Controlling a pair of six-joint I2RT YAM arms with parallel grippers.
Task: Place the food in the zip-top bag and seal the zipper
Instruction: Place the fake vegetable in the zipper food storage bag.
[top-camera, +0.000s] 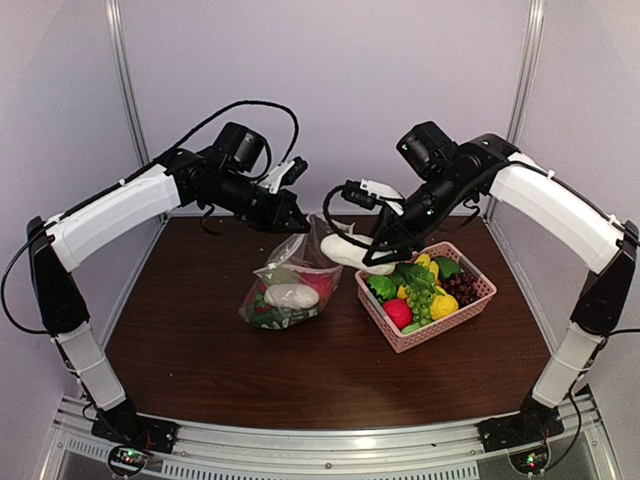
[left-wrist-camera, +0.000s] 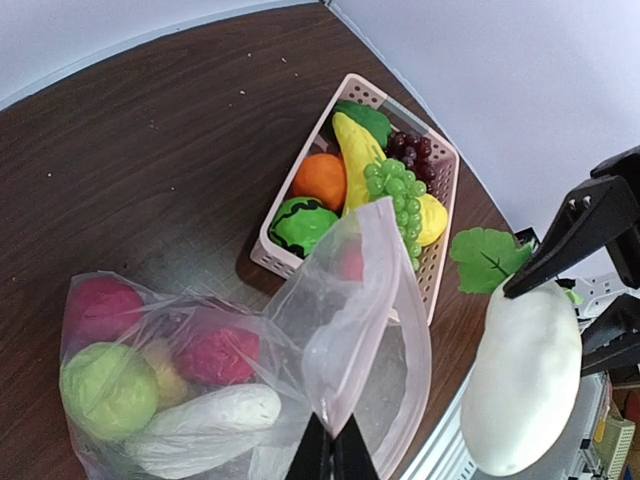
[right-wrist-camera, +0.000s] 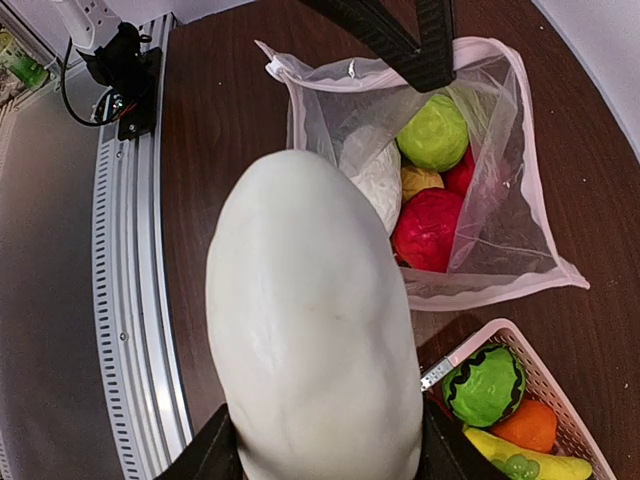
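Left gripper (left-wrist-camera: 332, 452): jaws clamped tight on the raised mouth edge of the zip-top bag (left-wrist-camera: 355, 300); the bag sags below it, part filled. Right gripper (right-wrist-camera: 325, 425): half spread, gripping a white radish (right-wrist-camera: 310, 320). The open bag mouth lies just beyond the radish tip.

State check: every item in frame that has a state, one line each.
bag, mouth open, part filled, edge lifted
left pincer, shut on the bag's edge
white vegetable, held in the air beside the bag's mouth
right pincer, shut on the white vegetable
basket, part full of fruit
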